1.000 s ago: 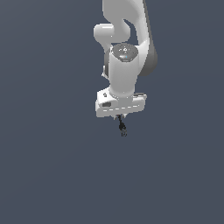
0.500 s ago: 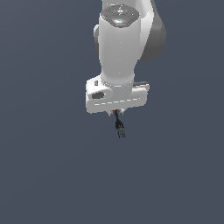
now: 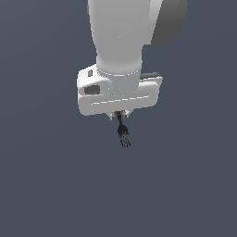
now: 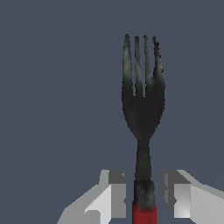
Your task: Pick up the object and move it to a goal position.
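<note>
1. Below the white wrist housing in the exterior view, the end effector [image 3: 119, 116] carries a small blackish fork [image 3: 123, 134], whose handle runs up into the jaws while the tines hang down and out.

2. From the wrist view, the end effector [image 4: 140, 192] has a grey finger on each side of the fork [image 4: 142, 109]'s thin handle. A sliver of background shows between each pad and the handle, so whether the pads truly press it cannot be read here; since the fork hangs free of any surface, I judge it pinched.

3. A red patch sits at the handle's base; what it is cannot be told.

4. Progress, as a judgement: the pick-up looks done, with the fork lifted and nothing under it. Carrying it to the goal remains, and no goal marker shows in either view, so how much travel is left is unclear.

5. Compared with a second ago, the arm fills far more of the exterior view, its housing appearing larger and nearer the camera. The fork hangs from the jaws in the same way, tines down.
</note>
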Available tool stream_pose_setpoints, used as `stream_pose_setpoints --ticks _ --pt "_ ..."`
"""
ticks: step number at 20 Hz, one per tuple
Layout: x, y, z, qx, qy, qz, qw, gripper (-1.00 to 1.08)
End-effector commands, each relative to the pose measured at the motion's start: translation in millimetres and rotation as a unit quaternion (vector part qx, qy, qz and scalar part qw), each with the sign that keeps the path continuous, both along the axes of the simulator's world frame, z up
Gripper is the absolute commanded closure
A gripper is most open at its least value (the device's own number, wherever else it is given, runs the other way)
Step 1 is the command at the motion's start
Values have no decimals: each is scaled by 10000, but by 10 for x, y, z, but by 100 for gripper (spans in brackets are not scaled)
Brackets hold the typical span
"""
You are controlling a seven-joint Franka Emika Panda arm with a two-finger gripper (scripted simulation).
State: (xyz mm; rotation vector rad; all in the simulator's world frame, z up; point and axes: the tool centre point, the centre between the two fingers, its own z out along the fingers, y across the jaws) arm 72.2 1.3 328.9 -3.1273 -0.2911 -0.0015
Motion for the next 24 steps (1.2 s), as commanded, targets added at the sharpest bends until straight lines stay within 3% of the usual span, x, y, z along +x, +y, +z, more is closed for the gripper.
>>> stream_pose_setpoints --ticks 1,24 --pt "68 -29 126 -1 2 0 10000 108" --pt "468 -183 804 -4 4 -4 10000 108"
